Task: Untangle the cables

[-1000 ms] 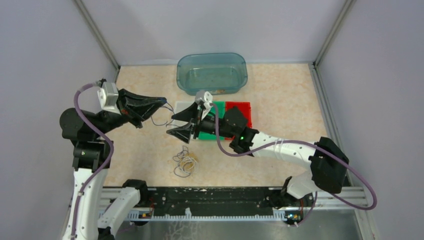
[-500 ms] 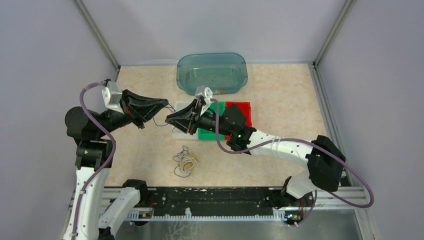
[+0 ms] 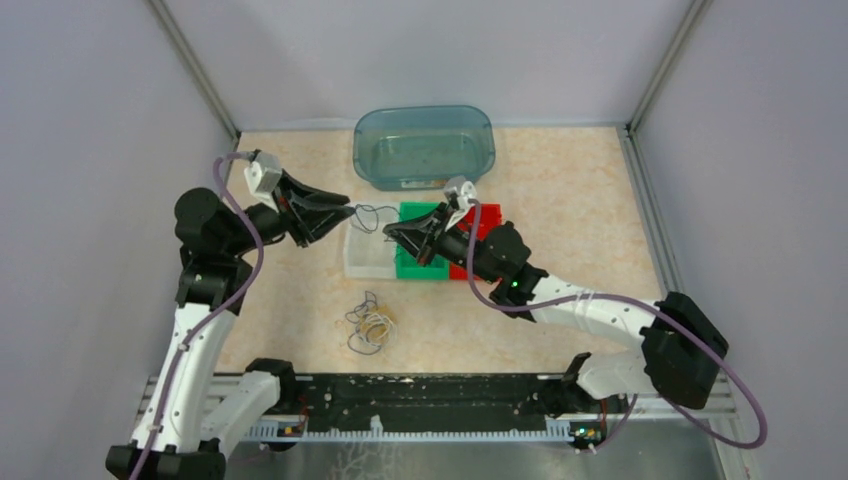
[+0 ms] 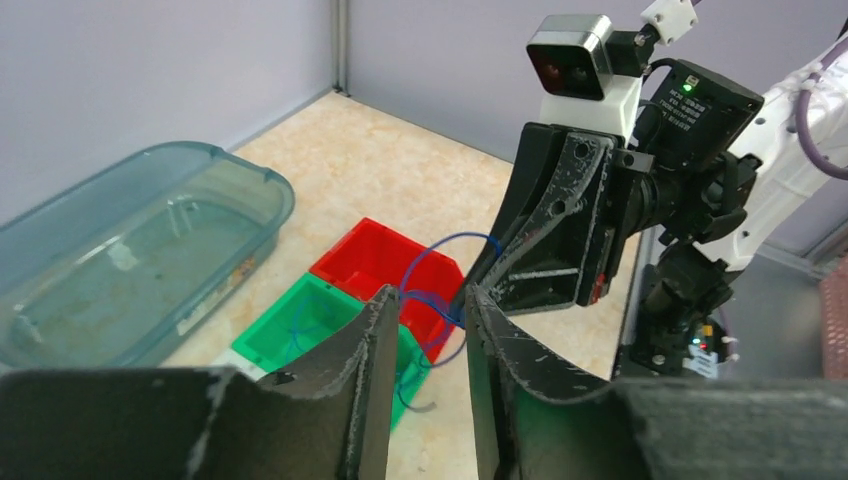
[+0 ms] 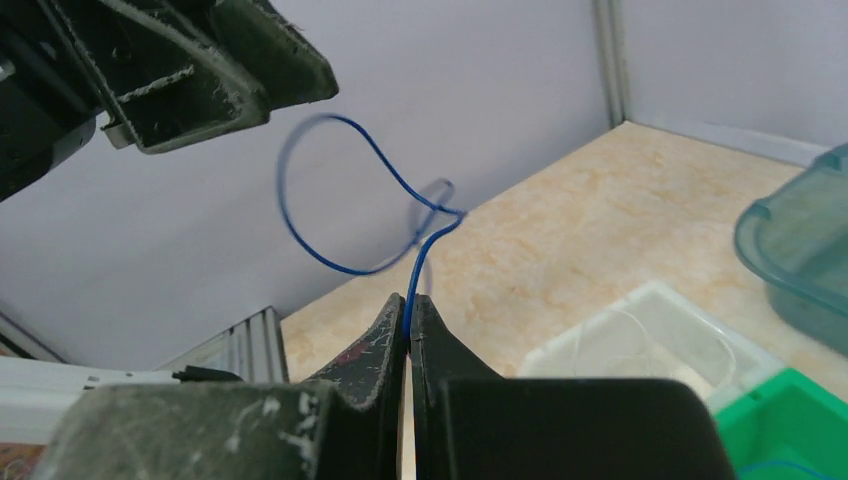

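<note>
the tabletop [image 3: 560, 180] spreads beneath both my pincers, pale and mottled. beyond the two of them, toward the far wall, sits a blue-green tub [image 3: 424, 145]. under my right pincer [image 5: 408, 305] lies a row of three small bins: a clear one [image 3: 362, 262] nearest my left pincer [image 4: 432, 300], a green one [image 3: 418, 268] right under the right pincer, and a red one [image 3: 488, 215] on its far side. my two pincers are raised off the tabletop and point at each other, tips near but apart. behind them, closer to my bases, a small tangle of cables [image 3: 372, 323] rests on the tabletop. the right pincer is clenched on a thin blue cable [image 5: 413, 275], which rises from between its tips and curls into a loop toward the left pincer. the left pincer is released, with a clear gap between its fingers; the blue loop hangs just past its tips, and i cannot tell whether it touches them.
</note>
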You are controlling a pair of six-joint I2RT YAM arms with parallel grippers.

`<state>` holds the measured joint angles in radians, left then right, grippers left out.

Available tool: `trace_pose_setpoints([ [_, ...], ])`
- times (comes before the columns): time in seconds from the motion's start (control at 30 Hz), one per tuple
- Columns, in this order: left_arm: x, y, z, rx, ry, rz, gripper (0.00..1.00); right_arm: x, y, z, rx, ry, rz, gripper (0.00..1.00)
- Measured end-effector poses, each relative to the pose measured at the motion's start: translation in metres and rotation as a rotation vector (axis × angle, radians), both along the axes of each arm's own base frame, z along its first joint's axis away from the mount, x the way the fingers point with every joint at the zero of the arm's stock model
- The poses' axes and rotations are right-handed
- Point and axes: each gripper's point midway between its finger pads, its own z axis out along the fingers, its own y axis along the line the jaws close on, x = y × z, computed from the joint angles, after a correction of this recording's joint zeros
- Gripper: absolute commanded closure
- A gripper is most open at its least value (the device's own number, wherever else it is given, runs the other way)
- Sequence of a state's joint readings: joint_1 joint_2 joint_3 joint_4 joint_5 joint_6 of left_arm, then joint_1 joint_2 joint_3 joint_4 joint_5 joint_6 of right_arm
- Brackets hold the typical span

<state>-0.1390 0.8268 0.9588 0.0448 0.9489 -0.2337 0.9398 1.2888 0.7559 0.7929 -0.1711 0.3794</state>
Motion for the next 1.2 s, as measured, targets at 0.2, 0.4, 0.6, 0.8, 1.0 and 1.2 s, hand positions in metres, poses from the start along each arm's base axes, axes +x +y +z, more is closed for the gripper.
trace_pose_setpoints([
  [0.2, 0.006, -0.012, -0.022, 0.06, 0.036, -0.039, 0.04, 0.016, -0.037, 0.0, 0.018, 0.025, -0.108, 1.0],
  [0.4, 0.015, -0.009, -0.035, 0.161, 0.06, -0.009, 0.01, 0.031, -0.057, 0.004, 0.023, 0.035, -0.179, 1.0],
  [0.6, 0.025, 0.005, -0.047, 0.253, 0.073, 0.084, 0.01, 0.048, -0.065, -0.015, -0.033, 0.092, -0.247, 1.0],
  [0.8, 0.039, 0.02, -0.057, 0.299, 0.092, 0.206, 0.01, 0.069, -0.06, -0.044, -0.114, 0.169, -0.316, 1.0],
  [1.0, 0.042, 0.028, -0.053, 0.304, 0.08, 0.266, 0.01, 0.089, -0.057, -0.085, -0.19, 0.288, -0.399, 1.0],
  [1.2, 0.04, 0.03, -0.049, 0.3, 0.068, 0.276, 0.01, 0.105, -0.052, -0.116, -0.219, 0.365, -0.461, 1.0],
])
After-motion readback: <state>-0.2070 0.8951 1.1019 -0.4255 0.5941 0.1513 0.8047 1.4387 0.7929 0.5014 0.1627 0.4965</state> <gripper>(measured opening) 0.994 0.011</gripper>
